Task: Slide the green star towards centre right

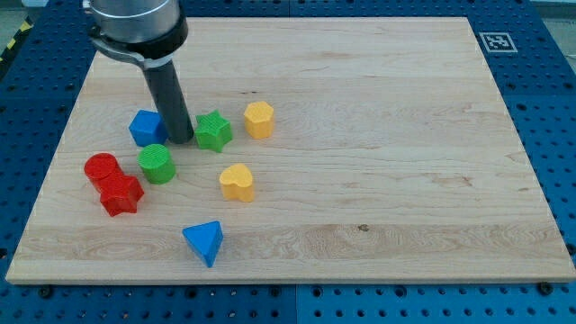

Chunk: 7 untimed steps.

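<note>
- My tip [181, 140] is resting on the wooden board [378, 135], at the end of a straight dark rod; there are no jaws here to open or close, and it is holding nothing.
- The green star [213, 130] is sitting just beside my tip, on the view's right of it, touching or nearly so.
- A blue block [144, 128] is lying just to the view's left of my tip.
- A green cylinder [157, 164] is standing near my tip, below and slightly left.
- A yellow hexagonal block [259, 119] is sitting right of the star, farther from my tip.
- A yellow heart [237, 182] is lying below and right of my tip.
- A red cylinder [102, 168] and a red block [121, 193] are touching, down-left of my tip.
- A blue triangular block [204, 241] is lying well below my tip.
</note>
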Available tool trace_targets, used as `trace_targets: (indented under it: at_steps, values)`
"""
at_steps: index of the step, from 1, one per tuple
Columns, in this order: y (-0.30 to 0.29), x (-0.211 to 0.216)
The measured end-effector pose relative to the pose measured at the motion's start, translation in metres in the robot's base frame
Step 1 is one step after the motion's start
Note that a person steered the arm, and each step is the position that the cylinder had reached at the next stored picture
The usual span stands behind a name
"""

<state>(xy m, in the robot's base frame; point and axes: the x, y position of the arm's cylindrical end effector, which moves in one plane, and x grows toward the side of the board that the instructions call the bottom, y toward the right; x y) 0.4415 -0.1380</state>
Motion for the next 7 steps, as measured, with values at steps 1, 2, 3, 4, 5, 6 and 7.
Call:
trace_targets:
  at_steps: [1,2,3,4,5,6,7]
  values:
    - [0.031,0.0]
    - [0.059,0.0]
    - [0.08,0.0]
    - [0.101,0.0]
    - [0.122,0.0]
    - [0.158,0.0]
    - [0.194,0.0]
